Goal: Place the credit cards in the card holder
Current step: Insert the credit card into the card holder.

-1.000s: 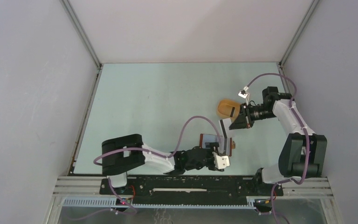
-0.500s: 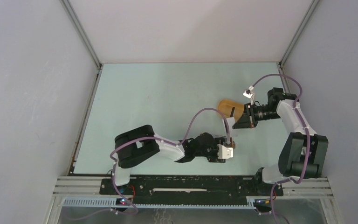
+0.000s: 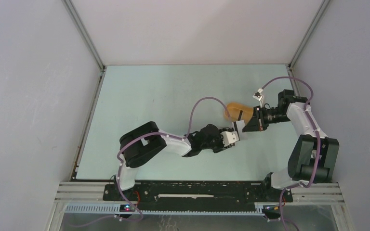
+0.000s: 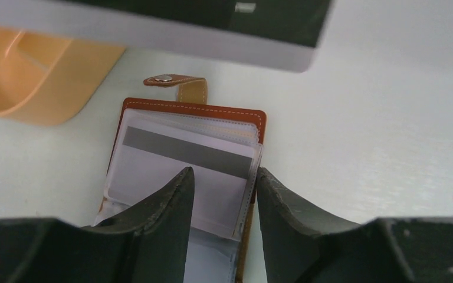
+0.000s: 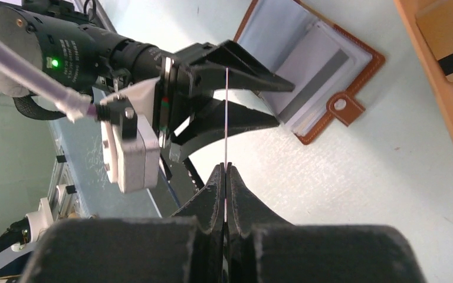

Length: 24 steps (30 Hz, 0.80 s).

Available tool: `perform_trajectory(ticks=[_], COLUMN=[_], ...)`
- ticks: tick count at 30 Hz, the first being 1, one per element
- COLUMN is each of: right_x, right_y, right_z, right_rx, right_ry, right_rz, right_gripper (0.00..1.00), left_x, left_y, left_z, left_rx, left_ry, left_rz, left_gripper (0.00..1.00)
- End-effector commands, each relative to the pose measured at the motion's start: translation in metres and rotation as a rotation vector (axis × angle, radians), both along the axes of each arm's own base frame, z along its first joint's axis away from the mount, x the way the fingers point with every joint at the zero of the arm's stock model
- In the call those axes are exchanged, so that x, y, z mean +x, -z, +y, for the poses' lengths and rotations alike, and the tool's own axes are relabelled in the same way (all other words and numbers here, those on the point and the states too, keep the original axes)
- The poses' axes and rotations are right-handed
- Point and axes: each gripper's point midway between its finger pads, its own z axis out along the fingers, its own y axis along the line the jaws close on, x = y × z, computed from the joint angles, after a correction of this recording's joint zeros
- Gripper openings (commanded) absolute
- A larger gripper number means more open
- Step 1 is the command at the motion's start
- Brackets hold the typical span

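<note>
The card holder (image 4: 253, 118) lies open on the table, reddish-brown with a snap tab (image 4: 165, 79); the top view hides it. A pale credit card (image 4: 189, 150) with a dark stripe sits in its clear sleeve. My left gripper (image 4: 223, 177) is open just above the holder, its fingers either side of the sleeve's right edge, gripping nothing. My right gripper (image 5: 226, 168) is shut on another credit card (image 5: 226, 118), seen edge-on and held upright beside the left gripper's fingers. From above, that card (image 3: 238, 127) hangs between the two grippers (image 3: 234, 136) (image 3: 245, 126).
The orange-yellow tray (image 3: 231, 108) stands right behind the holder, a clear gap of table between them. A tan card with a black stripe (image 5: 448, 53) lies in the tray. The right arm's base (image 3: 252, 192) is near the right wall.
The left arm has swung forward toward the tray, and its jaws have narrowed. The right gripper and its card shifted slightly right. The holder no longer shows from above.
</note>
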Motion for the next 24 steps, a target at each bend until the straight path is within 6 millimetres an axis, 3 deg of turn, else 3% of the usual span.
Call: perform_trajectory(ticks=[1,5,9,13,15,18,19,24], right_x=[0.013,0.011,0.005,0.021,0.045,0.077,0.083,0.096], right_y=[-0.002,0.000,0.011,0.038,0.047,0.046,0.046,0.049], right_z=[-0.005,0.002,0.025,0.032,0.020,0.008,0.009,0.023], right_rx=[-0.023,-0.001,0.010,-0.150,-0.311,-0.489,-0.530,-0.588], right_ry=[0.032,0.024,-0.037,-0.045,-0.013,0.014,0.001,-0.097], right_rz=[-0.022,-0.001,0.076,0.065,-0.054,-0.232,-0.269,-0.355], right_gripper=[0.00,0.00,0.00,0.00,0.00,0.00,0.00,0.00], left_x=[0.017,0.006,-0.005,-0.004,-0.002,0.005,0.008,0.019], left_y=[-0.021,-0.078,-0.116,-0.123,-0.120,-0.116,-0.114,-0.107], left_z=[0.007,0.012,0.044,0.095,0.113,0.129,0.134,0.161], left_rx=[-0.090,-0.263,-0.421,-0.571,-0.640,-0.687,-0.696,-0.678], left_ry=[-0.126,-0.119,-0.160,-0.290,-0.344,-0.381,-0.402,-0.534], left_rz=[0.043,0.036,0.004,0.069,0.186,0.310,0.331,0.271], left_gripper=[0.49,0.55,0.62,0.75,0.79,0.81,0.87,0.95])
